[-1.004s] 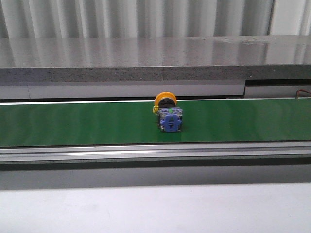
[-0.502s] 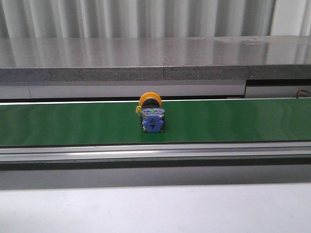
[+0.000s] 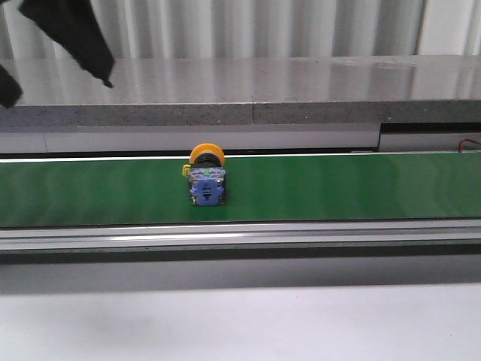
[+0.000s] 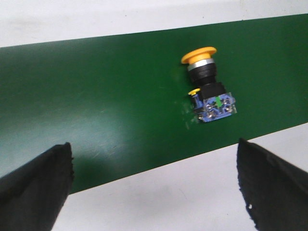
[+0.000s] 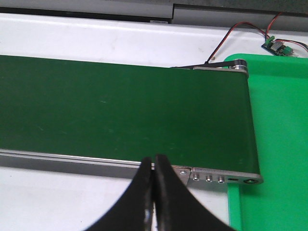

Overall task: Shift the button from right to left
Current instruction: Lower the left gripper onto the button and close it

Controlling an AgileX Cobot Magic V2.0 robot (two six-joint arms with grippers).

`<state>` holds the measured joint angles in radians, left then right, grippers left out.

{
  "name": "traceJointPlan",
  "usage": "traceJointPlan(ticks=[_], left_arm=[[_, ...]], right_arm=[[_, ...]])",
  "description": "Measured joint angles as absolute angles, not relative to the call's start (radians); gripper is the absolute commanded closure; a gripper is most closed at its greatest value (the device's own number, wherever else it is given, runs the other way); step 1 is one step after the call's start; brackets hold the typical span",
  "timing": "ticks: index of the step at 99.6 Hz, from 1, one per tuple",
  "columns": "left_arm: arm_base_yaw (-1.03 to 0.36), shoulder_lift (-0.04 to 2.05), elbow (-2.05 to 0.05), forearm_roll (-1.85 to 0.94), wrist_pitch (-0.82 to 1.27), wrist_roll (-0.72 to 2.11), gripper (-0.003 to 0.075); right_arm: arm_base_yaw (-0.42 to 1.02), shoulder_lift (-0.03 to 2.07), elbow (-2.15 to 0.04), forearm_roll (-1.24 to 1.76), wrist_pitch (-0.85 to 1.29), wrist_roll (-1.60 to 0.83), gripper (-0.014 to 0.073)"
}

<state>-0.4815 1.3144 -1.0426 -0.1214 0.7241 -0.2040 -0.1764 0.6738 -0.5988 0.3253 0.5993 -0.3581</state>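
The button (image 3: 206, 179) has ridden left along the belt (image 3: 361, 188); the left gripper (image 4: 154, 190), fingers spread wide and empty, now hangs over it, while the right gripper (image 5: 153, 192) is pinched closed, empty.

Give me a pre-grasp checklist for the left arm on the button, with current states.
1. Left gripper open: ok, fingers spread wide with nothing between them.
2. Button in sight: ok, lying on its side on the belt, cap away from the front camera.
3. Button between the fingers: not ok, in the left wrist view it lies beyond them and nearer one finger.
4. Button at rest: not ok, it has drifted left along the belt over the last second.
5. Right gripper clear: ok, shut and empty near the belt's end, no button in its view.
6. Height above belt: not ok, the left gripper is still well above it.
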Motion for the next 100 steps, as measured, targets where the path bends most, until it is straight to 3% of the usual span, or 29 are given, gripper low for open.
traceJointPlan(ticks=[28, 81, 90, 100], left_arm=[[-0.580, 1.517, -1.165, -0.058, 0.712, -0.245, 0.0083], [-0.585, 1.692, -1.198, 0.026, 0.687, -0.292, 0.0116], [-0.585, 1.709, -1.198, 0.028, 0.687, -0.293, 0.0206], [-0.585, 1.724, -1.198, 0.030, 0.700, -0.294, 0.0427]], right_arm=[[-0.176, 0.674, -0.599, 0.325, 0.599, -0.358, 0.0662], [-0.176, 0.674, -0.599, 0.325, 0.599, -0.358, 0.0662], [-0.176, 0.674, -0.599, 0.325, 0.599, -0.358, 0.0662], [-0.176, 0.674, -0.599, 0.325, 0.599, -0.358, 0.0662]])
